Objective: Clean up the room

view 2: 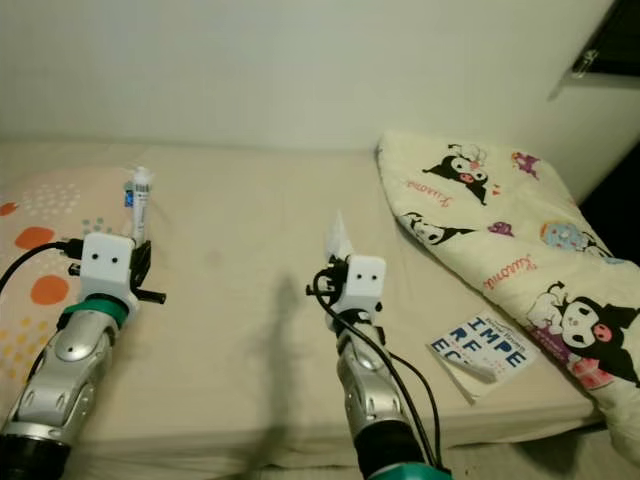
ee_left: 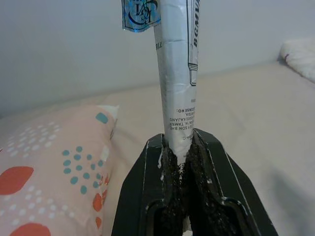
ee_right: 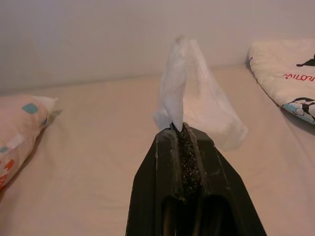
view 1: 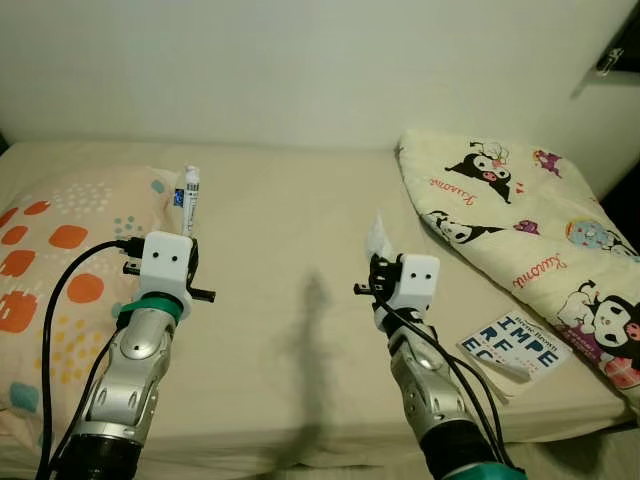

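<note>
The left gripper (ee_left: pixel 179 152) is pinching a silver tube (ee_left: pixel 177 73) upright above the bed (view 1: pixel 290 230), at ten o'clock beside the spotted pillow (view 1: pixel 60 270). The right gripper (ee_right: pixel 181 132) is clamping a white tissue (ee_right: pixel 197 98) at centre, with a booklet (view 1: pixel 512 350) lying at four o'clock.

We've got both arms up over the bed (view 2: pixel 250 230). Left gripper (view 2: pixel 138 235) pinches a silver tube (view 2: pixel 139 205) w/ a blue label, tube standing upright out past the fingertips. Right gripper (view 2: pixel 338 258) pinches a white tissue (view 2: pixel 337 236), which sticks up above its fingers. Beyond the left fingers lies a spotted pillow (view 2: pixel 35 250); off to the right gripper's side, a cartoon-print blanket (view 2: pixel 500 230) & a book (view 2: pixel 482 352) near the bed edge.
</note>
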Robot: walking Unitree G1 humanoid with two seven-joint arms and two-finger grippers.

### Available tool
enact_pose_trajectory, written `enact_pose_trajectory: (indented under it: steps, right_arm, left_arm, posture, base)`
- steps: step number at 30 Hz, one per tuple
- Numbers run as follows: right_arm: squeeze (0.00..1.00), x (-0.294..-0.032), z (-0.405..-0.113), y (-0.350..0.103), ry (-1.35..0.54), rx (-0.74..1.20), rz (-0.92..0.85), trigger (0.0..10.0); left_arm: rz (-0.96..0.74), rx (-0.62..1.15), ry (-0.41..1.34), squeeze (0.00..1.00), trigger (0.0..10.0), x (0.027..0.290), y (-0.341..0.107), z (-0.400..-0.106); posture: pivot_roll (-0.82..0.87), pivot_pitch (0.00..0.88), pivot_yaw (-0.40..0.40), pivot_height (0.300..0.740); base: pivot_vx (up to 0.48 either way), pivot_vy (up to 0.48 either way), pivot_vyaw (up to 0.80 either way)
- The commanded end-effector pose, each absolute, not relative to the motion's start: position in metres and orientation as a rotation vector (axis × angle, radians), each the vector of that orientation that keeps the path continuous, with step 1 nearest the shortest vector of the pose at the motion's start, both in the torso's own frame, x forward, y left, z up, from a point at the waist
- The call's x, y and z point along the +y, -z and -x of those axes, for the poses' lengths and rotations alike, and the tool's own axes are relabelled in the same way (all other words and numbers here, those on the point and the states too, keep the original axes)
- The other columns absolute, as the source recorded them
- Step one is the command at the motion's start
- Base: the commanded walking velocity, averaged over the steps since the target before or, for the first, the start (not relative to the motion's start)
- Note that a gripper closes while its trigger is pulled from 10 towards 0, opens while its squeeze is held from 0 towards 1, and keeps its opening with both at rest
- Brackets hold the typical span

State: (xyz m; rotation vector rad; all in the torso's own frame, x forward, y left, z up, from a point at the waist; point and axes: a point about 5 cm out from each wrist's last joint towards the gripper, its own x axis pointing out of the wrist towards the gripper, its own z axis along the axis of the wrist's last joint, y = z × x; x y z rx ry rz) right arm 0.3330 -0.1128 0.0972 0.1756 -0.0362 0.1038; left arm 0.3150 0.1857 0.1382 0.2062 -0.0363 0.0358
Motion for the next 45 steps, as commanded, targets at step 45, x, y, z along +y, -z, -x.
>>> enact_pose_trajectory:
  steps: [45]
  right_arm:
    - [0.0,-0.1193,-0.3302,-0.086,-0.097,-0.015,-0.162,10.0]
  left_arm:
    - [-0.206,0.013,-0.012,0.0,10.0,0.1772,-0.1245,-0.3167]
  posture:
    - [0.15,0.0,-0.032,0.74]
  base:
    - [-0.324,0.0,0.0]
